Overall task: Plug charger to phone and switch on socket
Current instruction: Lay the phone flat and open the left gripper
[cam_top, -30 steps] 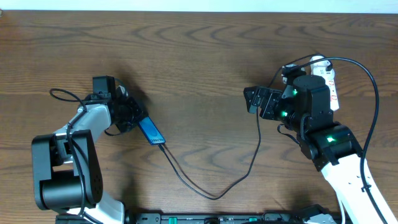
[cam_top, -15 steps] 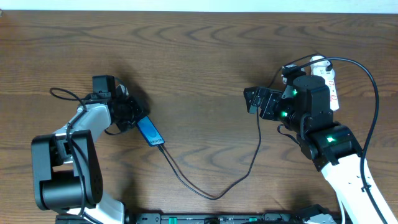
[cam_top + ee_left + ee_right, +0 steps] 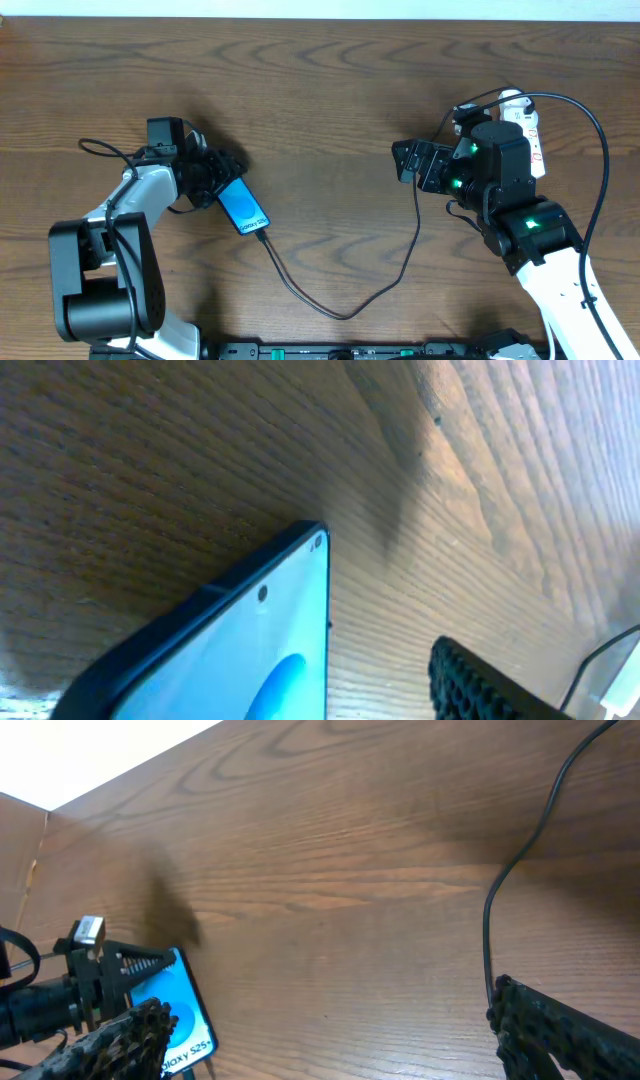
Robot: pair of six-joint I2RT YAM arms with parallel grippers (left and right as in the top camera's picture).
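Brown wood grain runs in long streaks across the matte bench (image 3: 320, 80). On it are two arms, one phone, one cable and one power strip.

The phone (image 3: 243, 207) is a flat rectangle with a black edge and a glossy bright blue screen. It lies at the left, set at a slant, its far end at the left jaws. The left wrist view shows a ribbed black finger (image 3: 480, 685) with a strip of bench between it and the phone's edge. The left jaws are opening and no longer grip the phone.

The thin black cable (image 3: 345, 316) meets the phone's near end. From there it sags toward the near edge and climbs right toward the right arm (image 3: 500, 170).

The right jaws are spread wide with nothing between their ribbed fingers (image 3: 560, 1032).

The narrow white power strip (image 3: 533, 130), with red marks, lies at the far right, partly hidden by that arm.

Against half a second ago, the phone shows a broader blue face. The right arm, cable loop and power strip are unchanged.
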